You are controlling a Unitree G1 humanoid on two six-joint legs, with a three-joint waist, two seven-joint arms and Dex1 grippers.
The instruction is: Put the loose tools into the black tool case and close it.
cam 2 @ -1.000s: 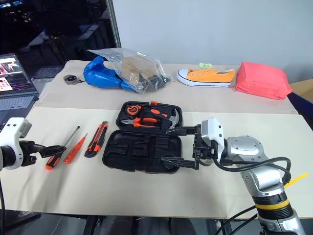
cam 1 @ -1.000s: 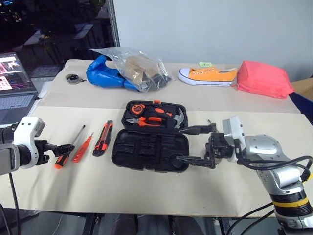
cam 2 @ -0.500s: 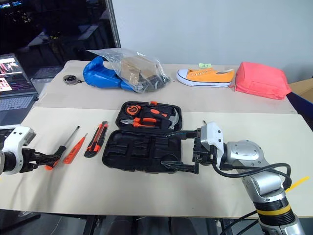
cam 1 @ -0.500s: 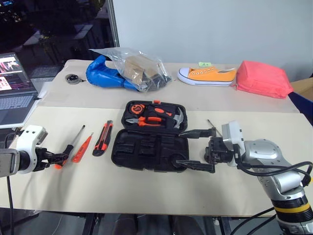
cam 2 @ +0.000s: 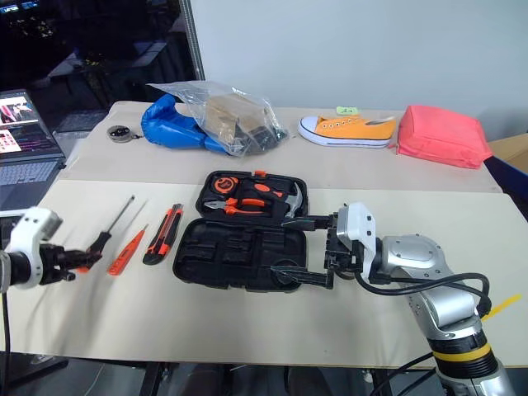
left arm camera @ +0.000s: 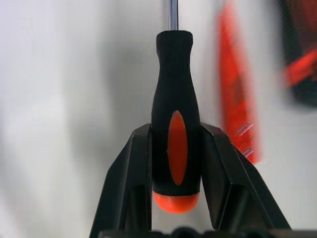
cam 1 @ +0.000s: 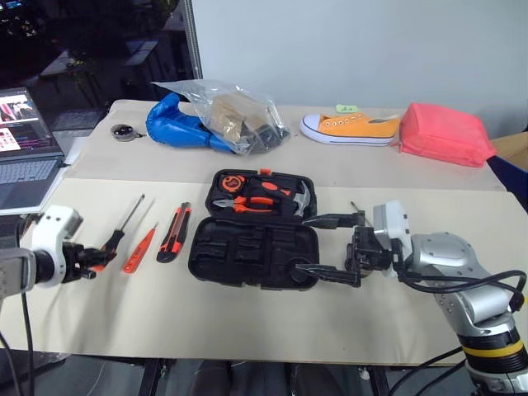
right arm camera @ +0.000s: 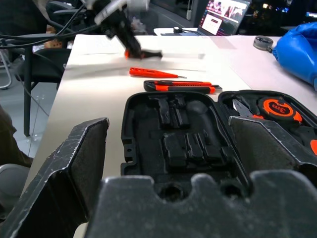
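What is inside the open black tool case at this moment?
In the black tool case, the far half holds pliers, a hammer and a round tape measure. The near half shows empty recesses; its right corner is covered by the right gripper.

The two head views looked forward and down from above the near edge of the worktop [cam 1: 247, 322], side by side, sharing the open tool case [cam 1: 254, 252] at centre. The left wrist view sat very close behind its gripper [left arm camera: 176, 148], facing along a screwdriver [left arm camera: 175, 114]. The right wrist view looked low across the case [right arm camera: 183, 144] towards the left gripper [right arm camera: 130, 45].
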